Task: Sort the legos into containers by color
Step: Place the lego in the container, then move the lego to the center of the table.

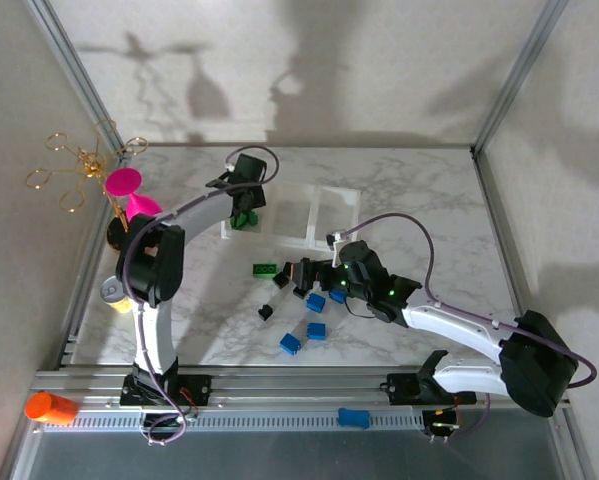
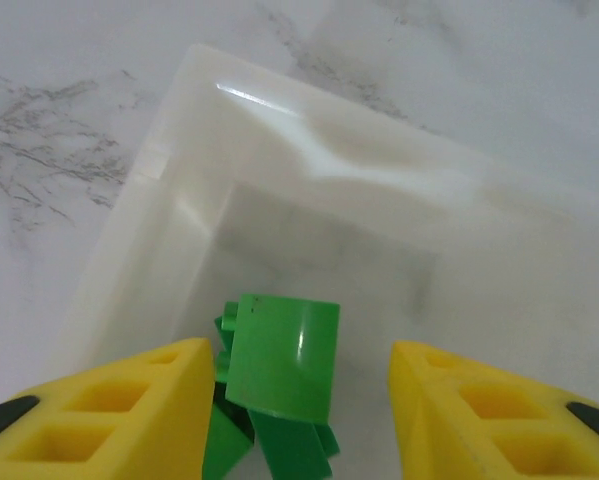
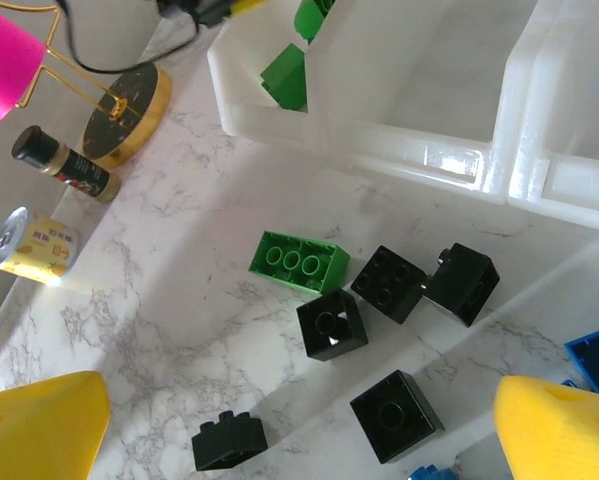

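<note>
My left gripper hangs over the left compartment of the white tray. In the left wrist view its yellow fingers stand apart around a green brick. That brick rests tilted on other green bricks in the compartment, clear of the right finger. My right gripper is wide open above several black bricks and one green oblong brick on the marble. In the top view the right gripper sits mid-table, with blue bricks just nearer.
A pink cup on a gold wire stand, a dark bottle and a yellow can crowd the left edge. An orange cylinder and a blue brick lie on the front rail. The tray's two right compartments hold nothing.
</note>
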